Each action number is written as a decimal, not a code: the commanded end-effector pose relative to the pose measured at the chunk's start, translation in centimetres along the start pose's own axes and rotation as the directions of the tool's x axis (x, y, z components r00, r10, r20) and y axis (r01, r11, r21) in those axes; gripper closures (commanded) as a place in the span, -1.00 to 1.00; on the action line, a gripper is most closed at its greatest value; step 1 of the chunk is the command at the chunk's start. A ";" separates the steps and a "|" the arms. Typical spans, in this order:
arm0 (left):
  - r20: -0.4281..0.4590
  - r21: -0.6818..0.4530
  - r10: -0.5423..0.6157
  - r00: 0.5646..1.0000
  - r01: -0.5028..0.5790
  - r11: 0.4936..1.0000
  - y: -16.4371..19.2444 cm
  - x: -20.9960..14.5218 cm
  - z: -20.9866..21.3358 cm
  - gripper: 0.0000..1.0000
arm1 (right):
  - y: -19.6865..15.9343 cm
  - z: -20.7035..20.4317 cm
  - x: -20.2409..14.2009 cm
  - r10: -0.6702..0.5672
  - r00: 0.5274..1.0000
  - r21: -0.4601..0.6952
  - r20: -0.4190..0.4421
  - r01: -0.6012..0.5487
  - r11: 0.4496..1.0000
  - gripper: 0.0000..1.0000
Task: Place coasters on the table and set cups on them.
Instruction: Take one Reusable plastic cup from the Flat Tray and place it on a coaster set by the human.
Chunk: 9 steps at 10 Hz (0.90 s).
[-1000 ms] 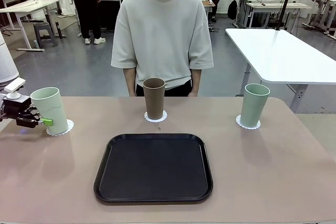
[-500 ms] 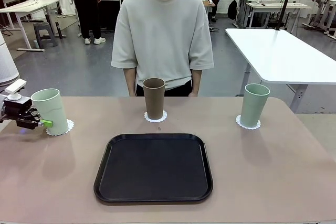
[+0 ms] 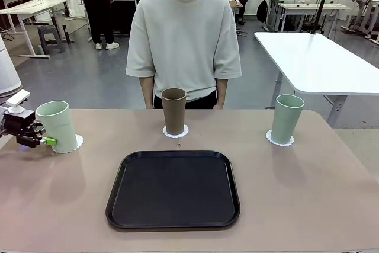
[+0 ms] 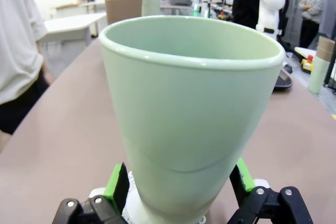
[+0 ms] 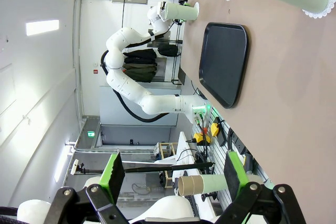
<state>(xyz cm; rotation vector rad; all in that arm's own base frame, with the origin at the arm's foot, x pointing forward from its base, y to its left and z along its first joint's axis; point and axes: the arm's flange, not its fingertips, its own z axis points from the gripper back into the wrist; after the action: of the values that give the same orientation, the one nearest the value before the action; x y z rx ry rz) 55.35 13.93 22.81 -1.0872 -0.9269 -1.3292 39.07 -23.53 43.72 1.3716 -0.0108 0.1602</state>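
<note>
A pale mint cup stands upright on a coaster at the left end of the table. My left gripper is open, its green pads flanking the base of this cup with slight gaps. The brown cup rests on a coaster in front of the person. A second mint cup sits on its own coaster at the right. Open and holding nothing, my right gripper is well away from the cups.
A black rounded-square tray lies bare in the middle near the front edge. The person stands at the far side, hands down behind the table. A white-topped table stands beyond the right end.
My left gripper's jaws have opened off the left mint cup and the gripper has eased slightly left. The cup stays upright on its coaster.
</note>
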 end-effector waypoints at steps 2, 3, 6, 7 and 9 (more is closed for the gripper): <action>-0.046 -0.007 0.001 0.999 -0.001 1.000 0.1 0.4 0.3 -1.00 | 0.2 -0.1 0.1 -0.005 1.000 0.006 0.007 0.005 1.000 -1.00; -0.056 -0.005 0.005 0.998 -0.005 1.000 0.2 0.5 0.3 -1.00 | 0.2 -0.1 0.1 -0.005 1.000 0.006 0.007 0.005 1.000 -1.00; -0.092 -0.001 0.019 0.996 -0.019 1.000 0.1 0.6 0.9 -1.00 | 0.2 -0.1 0.1 -0.005 1.000 0.006 0.007 0.005 1.000 -1.00; -0.110 -0.005 0.028 0.994 -0.029 1.000 0.0 0.6 1.1 -1.00 | 0.2 -0.1 0.1 -0.005 1.000 0.006 0.007 0.005 1.000 -1.00; -0.134 -0.005 0.045 0.990 -0.046 0.999 -0.2 0.7 1.4 -1.00 | 0.2 -0.1 0.1 -0.005 1.000 0.006 0.007 0.005 1.000 -1.00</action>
<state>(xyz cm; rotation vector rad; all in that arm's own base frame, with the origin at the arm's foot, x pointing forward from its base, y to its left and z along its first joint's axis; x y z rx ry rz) 55.56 15.05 23.07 -1.0223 -0.8395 -1.3511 39.07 -23.53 43.72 1.3716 -0.0108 0.1602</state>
